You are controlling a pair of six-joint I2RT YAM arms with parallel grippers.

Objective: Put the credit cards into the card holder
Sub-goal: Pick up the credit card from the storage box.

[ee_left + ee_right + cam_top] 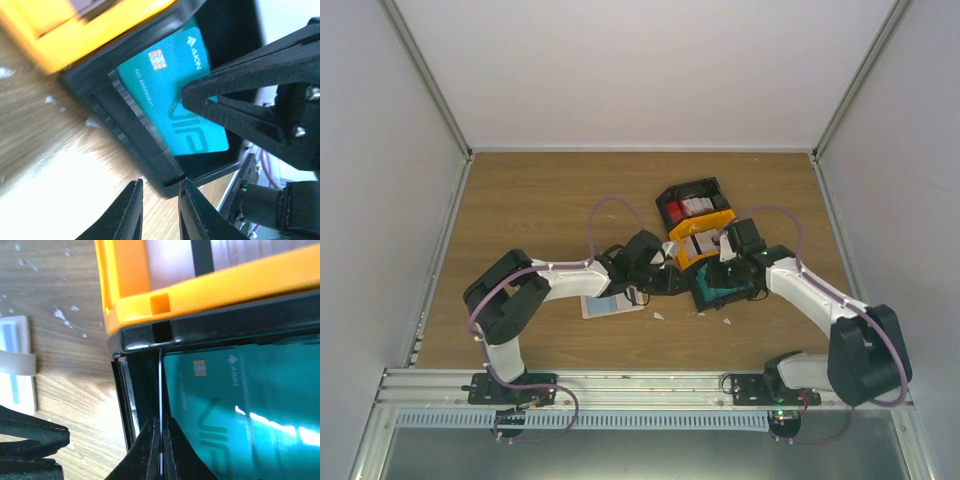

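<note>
Lettering "AION" and a line starting "NO" mark the teal card [170,100] in the black bin [130,135]. Right hand [161,440] is pinched shut on its thin edge. Left hand [159,210], narrowly parted, holds nothing. Card holder [608,306] lies open on the surface [540,200], apart from the bin.

A brown wood-grain table [520,200] carries everything; right of centre, three small bins stand on it in a close row from far to near: a black bin [665,210] farthest, a yellow bin [684,258] in the middle, a second black bin [705,300] nearest; left of that nearest bin the card holder [612,305] lies open and flat, pale inside up; white scraps [658,315] are scattered on the wood near the nearest bin.
</note>
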